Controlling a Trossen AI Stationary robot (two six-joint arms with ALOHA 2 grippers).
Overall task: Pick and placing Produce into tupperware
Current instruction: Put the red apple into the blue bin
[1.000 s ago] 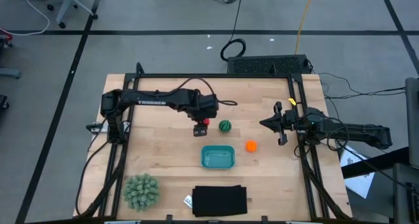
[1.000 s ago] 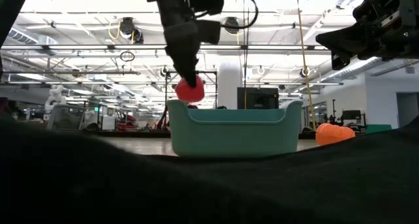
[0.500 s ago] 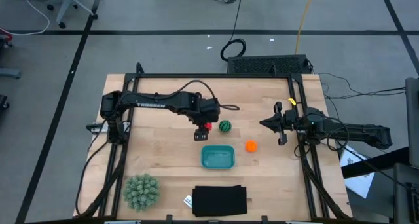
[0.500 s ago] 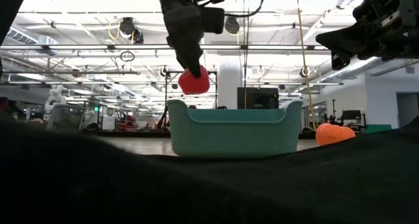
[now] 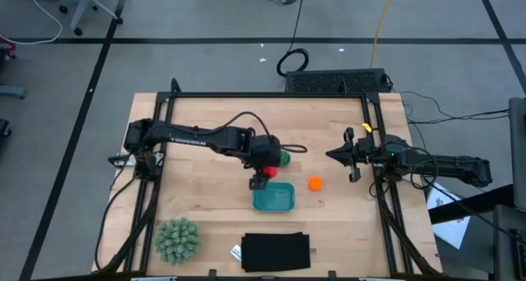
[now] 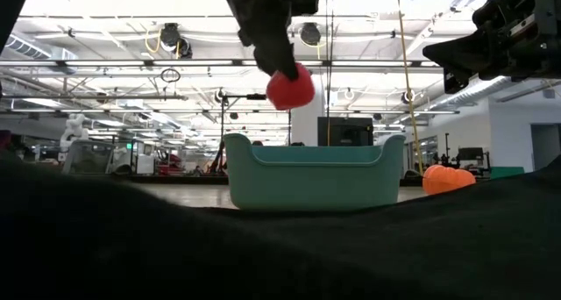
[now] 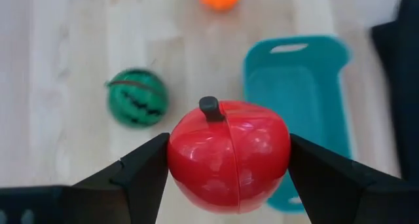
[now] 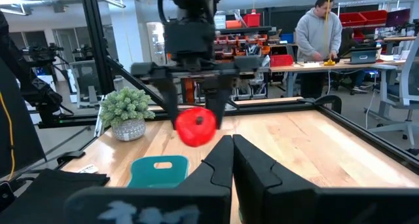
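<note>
The left hand (image 5: pixel 260 179) grips the red piece (image 6: pixel 290 88) in the air just above the tub (image 5: pixel 273 197), over its edge nearest the green piece (image 7: pixel 137 97). The orange piece (image 5: pixel 315 183) lies on the desk (image 5: pixel 197 199) beside the tub. The right hand (image 5: pixel 352 155) hangs beyond it, fingers closed and empty.

Dark jointed arms (white lettering on left), black cables.

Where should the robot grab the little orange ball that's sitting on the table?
Probably around its round middle, coming straight down from above. The orange ball sits alone on bare wood beside the teal tub, so fingers fit on either side.
</note>
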